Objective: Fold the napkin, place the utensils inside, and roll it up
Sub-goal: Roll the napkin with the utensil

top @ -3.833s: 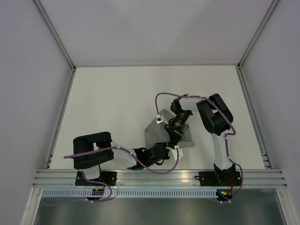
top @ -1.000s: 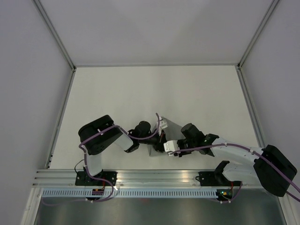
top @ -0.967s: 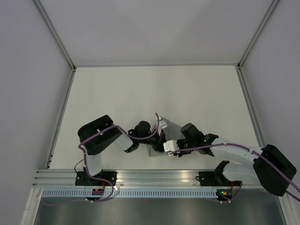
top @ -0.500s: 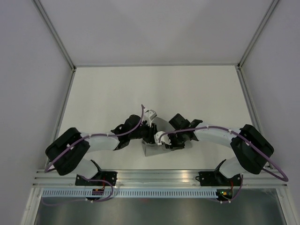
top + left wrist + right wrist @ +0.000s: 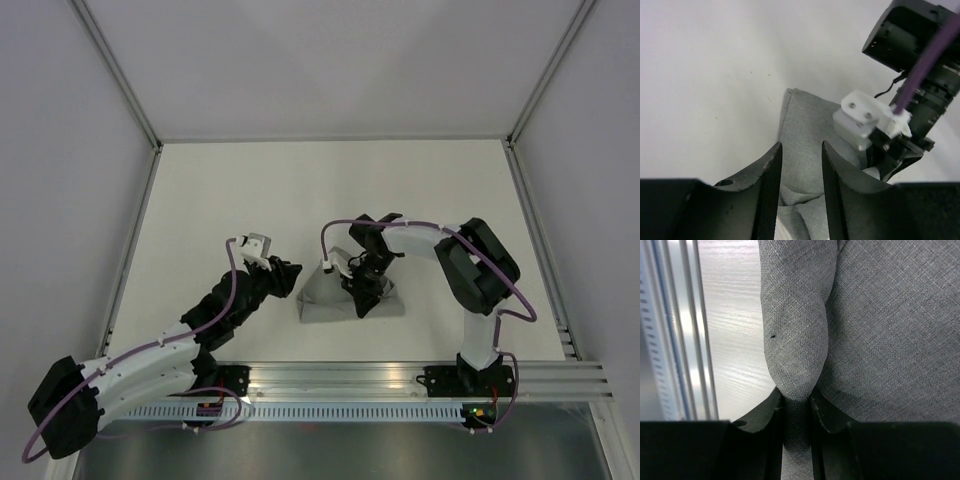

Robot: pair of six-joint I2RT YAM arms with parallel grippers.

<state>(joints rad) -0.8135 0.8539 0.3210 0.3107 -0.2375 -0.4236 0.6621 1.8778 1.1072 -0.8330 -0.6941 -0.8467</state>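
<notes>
The grey napkin (image 5: pixel 330 300) lies crumpled and partly folded on the table just ahead of the arm bases. My right gripper (image 5: pixel 360 298) is shut on a rolled fold of the napkin (image 5: pixel 795 340); its fingers (image 5: pixel 765 412) pinch the cloth. My left gripper (image 5: pixel 290 278) is open and empty at the napkin's left edge. In the left wrist view the napkin (image 5: pixel 805 130) shows between its fingers (image 5: pixel 769 170), with the right wrist beyond. The utensils are out of view.
The white table (image 5: pixel 330 190) is bounded by side rails and grey walls. An aluminium rail (image 5: pixel 340 378) runs along the near edge, also seen in the right wrist view (image 5: pixel 670 330).
The left arm has drawn back to the left, off the napkin. The right arm has swung round and now comes at the napkin from behind, holding a fold.
</notes>
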